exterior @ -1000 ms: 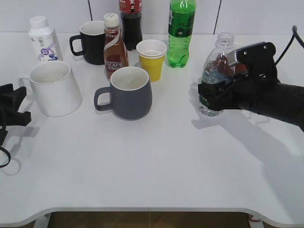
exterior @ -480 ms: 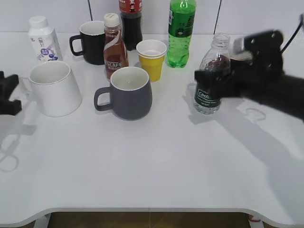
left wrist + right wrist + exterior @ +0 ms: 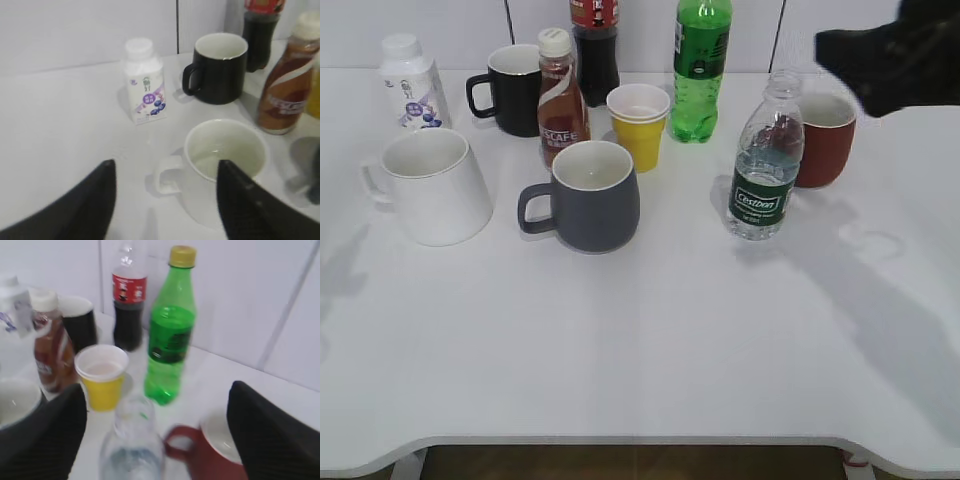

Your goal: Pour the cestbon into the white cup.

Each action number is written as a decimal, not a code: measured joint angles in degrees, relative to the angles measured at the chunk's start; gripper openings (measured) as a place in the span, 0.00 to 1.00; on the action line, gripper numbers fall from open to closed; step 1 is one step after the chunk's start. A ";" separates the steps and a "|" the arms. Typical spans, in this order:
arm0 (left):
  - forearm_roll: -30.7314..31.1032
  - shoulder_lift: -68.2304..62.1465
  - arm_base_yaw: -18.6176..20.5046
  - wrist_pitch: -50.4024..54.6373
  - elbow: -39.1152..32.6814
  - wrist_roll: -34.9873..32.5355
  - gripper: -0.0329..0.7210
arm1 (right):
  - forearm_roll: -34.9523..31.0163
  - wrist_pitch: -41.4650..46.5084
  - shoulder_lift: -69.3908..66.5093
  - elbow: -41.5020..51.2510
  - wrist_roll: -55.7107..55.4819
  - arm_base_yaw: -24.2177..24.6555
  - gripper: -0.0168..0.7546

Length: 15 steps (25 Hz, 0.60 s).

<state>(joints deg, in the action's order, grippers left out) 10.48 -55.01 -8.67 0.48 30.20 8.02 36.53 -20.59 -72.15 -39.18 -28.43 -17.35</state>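
Cestbon (image 3: 761,178) stands uncapped, unheld, toward the table's right rear; white cup (image 3: 432,185) sits near the left edge. Right gripper (image 3: 155,440) and left gripper (image 3: 165,200) jaws are spread. No regrasp needed after pouring.

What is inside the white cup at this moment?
In the left wrist view the white cup seems to hold a little clear liquid at the bottom, though blur makes this uncertain. In the exterior view the cup's near wall hides the bottom; only pale inner wall shows.
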 joint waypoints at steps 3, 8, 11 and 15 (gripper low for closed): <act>-1.06 10.72 -3.18 13.52 3.35 0.18 0.82 | 6.10 11.62 8.57 0.00 -6.74 -3.24 0.88; -5.24 23.52 -4.44 31.69 4.89 0.20 0.86 | 2.27 33.57 23.65 -0.07 -7.45 -16.63 0.86; -6.47 31.37 -4.44 42.62 4.89 0.20 0.85 | -8.48 47.95 32.55 -0.15 -0.24 -24.08 0.85; -7.04 42.04 -4.44 57.18 4.89 0.20 0.84 | -18.64 69.22 42.37 -0.15 5.15 -27.28 0.85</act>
<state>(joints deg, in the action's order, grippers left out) 3.44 -12.97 -13.11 57.66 35.09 8.23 17.89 48.63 -29.78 -39.32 -23.28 -44.63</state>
